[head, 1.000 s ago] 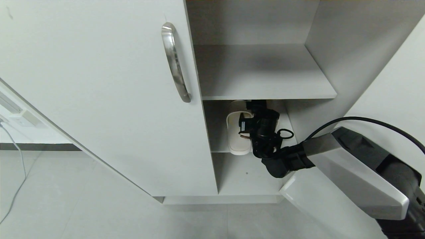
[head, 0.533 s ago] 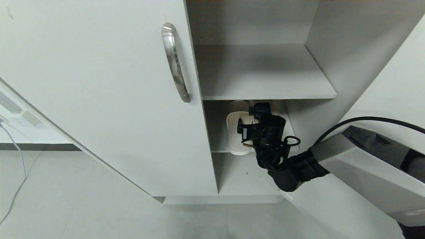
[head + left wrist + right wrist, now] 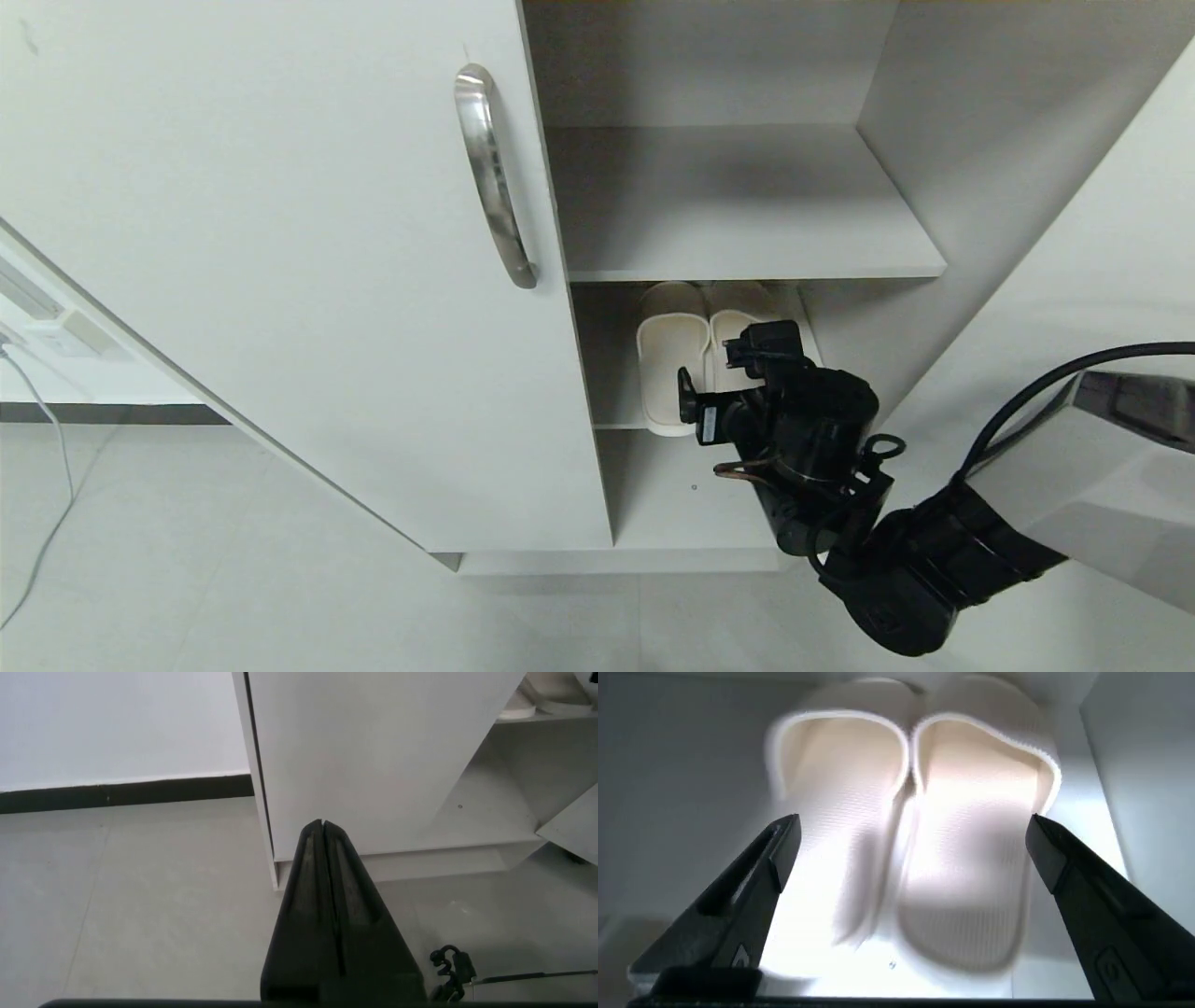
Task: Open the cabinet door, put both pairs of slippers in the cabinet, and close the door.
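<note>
A cream pair of slippers lies side by side on the cabinet's middle shelf, toes pointing inward. The right wrist view has the slippers straight ahead. My right gripper hangs just in front of that shelf's edge, open, with nothing between its fingers. It is clear of the slippers. My left gripper is shut and empty, low over the floor in front of the cabinet base.
The cabinet's left door with a metal handle is closed. The right door stands swung open beside my right arm. Upper shelf and bottom shelf are bare. A cable trails on the left.
My right gripper has drawn back out of the cabinet toward me. The second slipper, which it covered before, now shows on the shelf.
</note>
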